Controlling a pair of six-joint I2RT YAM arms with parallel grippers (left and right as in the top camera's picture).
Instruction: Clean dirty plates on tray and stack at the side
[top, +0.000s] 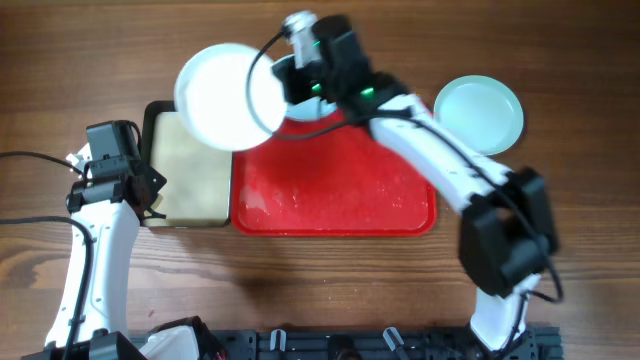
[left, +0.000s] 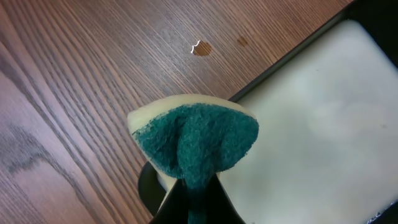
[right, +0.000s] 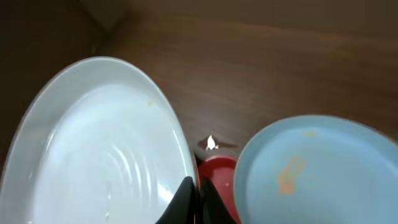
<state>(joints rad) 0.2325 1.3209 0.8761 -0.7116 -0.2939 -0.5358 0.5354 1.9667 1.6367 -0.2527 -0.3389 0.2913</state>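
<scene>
well, at the left your left gripper (left: 194, 196) is closed on a sponge (left: 196, 140), green rough side facing the wrist camera. it hangs over the table (top: 300, 290) just beside the left rim of the black-rimmed tray (top: 190, 170). it is well apart from any plate, so no wiping happens at this moment.

next to the right, the white plate (top: 220, 95) is lifted off the red tray (top: 335, 195). your right gripper (right: 194, 198) pinches its rim with narrow jaws. from above, the plate covers the far right corner of the black-rimmed tray. its surface looks almost clean, with only some tiny specks, but i cannot tell whether it needs more wiping.

at the far edge of the red tray, partly under the right arm, lies the smeared aqua plate (right: 311, 168). the orange mark on it is easy to see, so i judge this one is not yet cleaned. the floor of the red tray looks wet or streaked.

at the far right, the second aqua plate (top: 480, 112) lies on the table just beside the tray and looks clean. i think this is the start of the stack.

so about one plate seems done, one is in hand, and one is left.
</scene>
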